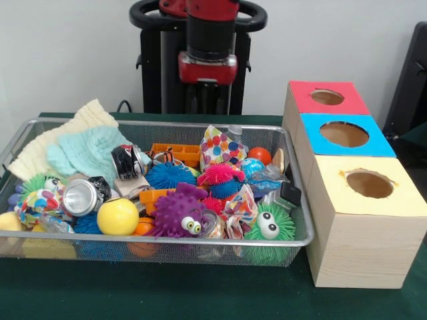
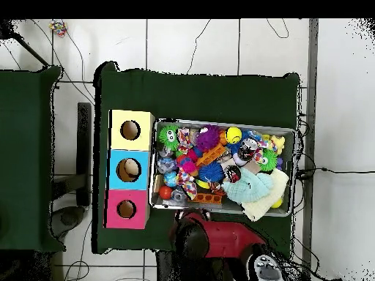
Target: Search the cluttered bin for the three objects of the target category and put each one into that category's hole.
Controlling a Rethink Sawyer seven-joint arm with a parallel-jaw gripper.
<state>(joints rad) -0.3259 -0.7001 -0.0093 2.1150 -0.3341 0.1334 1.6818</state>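
A dark green cloth (image 1: 200,293) covers the table, and on it, at the near left in the front view, the wire bin (image 1: 200,245) is set, with three wooden boxes (image 1: 363,227) just beside its right end. The boxes run near to far with yellow (image 1: 373,183), blue (image 1: 343,135) and red (image 1: 327,97) tops, each cut with a round hole. The bin is heaped: a yellow ball (image 1: 118,216), a purple spiky toy (image 1: 175,212), a green spiky toy (image 1: 269,232), crushed cans (image 1: 81,197) and, at the far left, pale knitted cloths (image 1: 87,150) lying over the rim. Much of the lower clutter is buried and cannot be named. Behind the bin the arm (image 1: 208,50) is seen drawn back against a plain white wall; the gripper is open and empty. From overhead, a white tiled floor (image 2: 220,44) strung with cables surrounds the table, and a second green table (image 2: 26,157) is cut off at the edge.
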